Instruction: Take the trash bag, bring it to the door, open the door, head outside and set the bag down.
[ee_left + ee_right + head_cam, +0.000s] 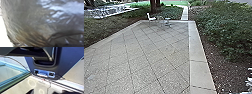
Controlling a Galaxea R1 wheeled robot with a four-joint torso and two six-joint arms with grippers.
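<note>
Head view: paved terrace (pixel 151 57) runs away from the robot, its slabs divided by dark slanting joints; a smooth pale border (pixel 197 55) edges it on the right and turns across its far end; a white chair (pixel 151 18) stands at that far end, with a small table (pixel 167 21) just beside it, both so small that their legs blur together; these are what stands in the way at the end of the paving. Behind them rise dark tree trunks (pixel 155 5); a narrow path (pixel 184 12) leads off past the far edge, towards bright green grass (pixel 170 3); on the right, a bed of brown mulch (pixel 224 72) lies alongside the border, with a leafy green shrub (pixel 229 30) spreading over it; low planting (pixel 101 27) flanks the left side; a whitish thing (pixel 249 81) juts in at the lower right, too blurred to name.

Left wrist view: the trash bag (pixel 31 18) is close to the camera, dark, shiny and bulging, its plastic creased into folds; whether the left gripper is closed on it, I cannot tell.

Right wrist view: beyond the robot's own dark plate, a framed glass pane (pixel 10 73) shows near pale ground (pixel 37 85) bearing ring-shaped marks; a thin black cable (pixel 16 60) curves past the plate; the right gripper's state I cannot tell.
</note>
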